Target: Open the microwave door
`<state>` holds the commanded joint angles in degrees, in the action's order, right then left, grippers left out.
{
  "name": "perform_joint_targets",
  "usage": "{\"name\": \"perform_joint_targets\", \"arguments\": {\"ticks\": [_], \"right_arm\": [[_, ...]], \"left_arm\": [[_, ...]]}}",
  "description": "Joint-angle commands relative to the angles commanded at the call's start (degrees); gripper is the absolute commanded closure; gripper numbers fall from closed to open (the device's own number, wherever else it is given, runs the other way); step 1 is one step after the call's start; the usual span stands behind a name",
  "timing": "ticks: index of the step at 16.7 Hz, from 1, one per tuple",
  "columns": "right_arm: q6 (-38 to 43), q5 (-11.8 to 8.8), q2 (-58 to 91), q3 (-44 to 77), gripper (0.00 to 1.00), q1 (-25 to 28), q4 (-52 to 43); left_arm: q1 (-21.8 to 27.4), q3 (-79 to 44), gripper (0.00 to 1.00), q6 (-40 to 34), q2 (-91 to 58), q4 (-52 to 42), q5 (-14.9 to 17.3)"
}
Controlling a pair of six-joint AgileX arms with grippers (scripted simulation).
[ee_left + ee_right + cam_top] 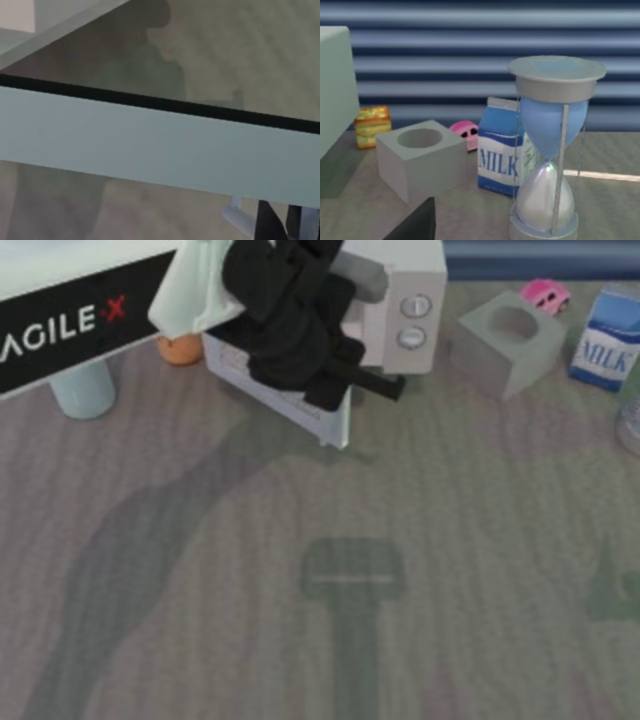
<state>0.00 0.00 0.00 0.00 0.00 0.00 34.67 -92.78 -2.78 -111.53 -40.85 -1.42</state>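
"AGILE X" in white and red letters on a black band along the left arm (pixel 70 320), cut off at the top view's left edge. "MILK" in blue on the blue-and-white milk carton (pixel 606 340) at the far right, its right edge running out of the top view; same word plain on the carton (pixel 504 152) in the right wrist view. No other writing legible.

Microwave (pixel 400 300) at the back of the table (pixel 300 640), middle of the top view, two round grey knobs (pixel 414 322) showing on its right panel; most of its body hidden under the black wrist of the left arm. Microwave door (pixel 300 405) swung well out toward the front, hinged at the left, free edge near the table surface; mesh window barely made out. Left gripper (pixel 345 375) down at the door's upper edge, fingers lost in the black mass, so grip impossible to tell. Left wrist view filled by a pale panel with a dark rim (pixel 160 145), hard to identify.

Right gripper out of the top view; only a dark corner in its own wrist view.

Grey cube with round hole (pixel 510 340) right of the microwave, pink toy (pixel 546 295) behind it. Hourglass (pixel 552 150) close in the right wrist view, base cut off. Orange thing (pixel 180 350) and pale cylinder (pixel 83 390) partly hidden under the left arm.
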Motion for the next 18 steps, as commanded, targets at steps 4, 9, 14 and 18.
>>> {"name": "perform_joint_targets", "arguments": {"ticks": [4,9,14,18], "right_arm": [[0.0,0.0,0.0,0.0,0.00,0.0,0.0],[0.0,0.0,0.0,0.0,0.00,0.0,0.0],[0.0,0.0,0.0,0.0,0.00,0.0,0.0],[0.0,0.0,0.0,0.0,0.00,0.0,0.0]], "left_arm": [[-1.4,3.4,1.00,4.4,2.5,1.0,2.3],[-1.4,3.5,1.00,4.6,2.5,1.0,2.4],[-1.4,3.5,1.00,4.6,2.5,1.0,2.4],[-1.4,3.5,1.00,4.6,2.5,1.0,2.4]]}}
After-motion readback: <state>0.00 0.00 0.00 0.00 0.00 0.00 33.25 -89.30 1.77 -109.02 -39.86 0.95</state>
